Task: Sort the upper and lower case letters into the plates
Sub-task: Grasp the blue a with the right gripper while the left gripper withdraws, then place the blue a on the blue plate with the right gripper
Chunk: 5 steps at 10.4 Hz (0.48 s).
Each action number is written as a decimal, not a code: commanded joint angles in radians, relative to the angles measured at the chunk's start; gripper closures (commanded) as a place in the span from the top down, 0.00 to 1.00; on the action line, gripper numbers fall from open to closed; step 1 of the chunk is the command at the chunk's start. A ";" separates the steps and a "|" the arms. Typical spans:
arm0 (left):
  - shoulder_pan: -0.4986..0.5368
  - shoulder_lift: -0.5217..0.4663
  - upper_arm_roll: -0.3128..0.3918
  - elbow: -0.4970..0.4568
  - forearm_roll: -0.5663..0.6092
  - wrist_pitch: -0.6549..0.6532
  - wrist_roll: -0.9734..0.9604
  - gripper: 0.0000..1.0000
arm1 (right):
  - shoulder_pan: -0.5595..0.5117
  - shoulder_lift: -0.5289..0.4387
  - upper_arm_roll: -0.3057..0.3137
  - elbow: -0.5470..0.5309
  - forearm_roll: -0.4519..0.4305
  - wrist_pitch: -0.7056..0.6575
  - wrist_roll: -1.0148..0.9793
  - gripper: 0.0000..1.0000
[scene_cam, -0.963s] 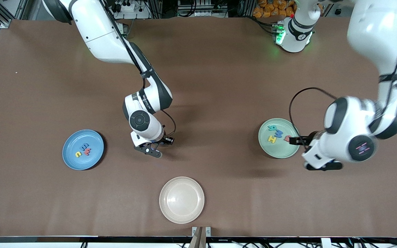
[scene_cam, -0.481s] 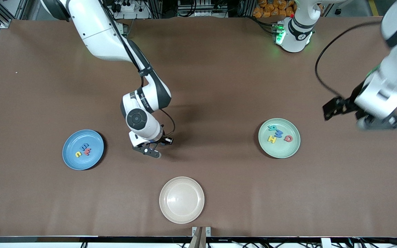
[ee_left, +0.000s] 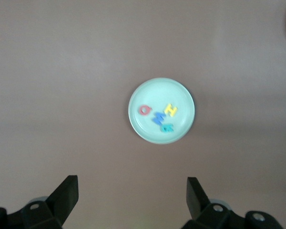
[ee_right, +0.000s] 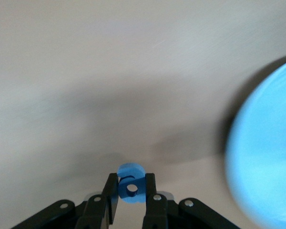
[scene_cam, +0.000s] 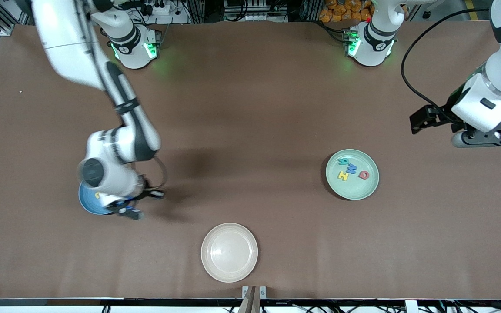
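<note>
- A small blue letter (ee_right: 130,182), with a round hole in it, is pinched between the fingers of the right gripper (ee_right: 131,190); which letter it is cannot be read.
- The right gripper (scene_cam: 129,211) is held at the edge of the sky blue plate (scene_cam: 86,205), just past the rim toward the middle of the table. In the right wrist view the plate (ee_right: 264,152) is seen beside the fingers, not yet under them.
- Most of this plate is hidden under the right arm in the front view. Only a bit of one yellow letter (scene_cam: 97,195) is visible on it, so the letters lying there cannot be counted.
- Four letters are laid in the mint green plate (scene_cam: 365,190): a teal letter (scene_cam: 344,161), a blue letter (scene_cam: 352,169), a yellow H (scene_cam: 343,176) and a red Q (scene_cam: 363,174). This plate appears to be finished.
- The left gripper (scene_cam: 489,137) is spread wide and carries nothing. It is raised high, roughly over the mint green plate (ee_left: 161,110), and it waits.
- No loose letter is seen on the table, so the held one is judged to be the last. Only its release into the sky blue plate seems to be left.
- A cream-white plate (scene_cam: 229,252) lies unused, well apart from both grippers.
</note>
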 commanded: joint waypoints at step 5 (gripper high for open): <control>0.085 -0.055 0.084 -0.005 -0.084 -0.061 0.104 1.00 | -0.121 -0.026 0.014 -0.012 -0.145 -0.011 -0.153 0.99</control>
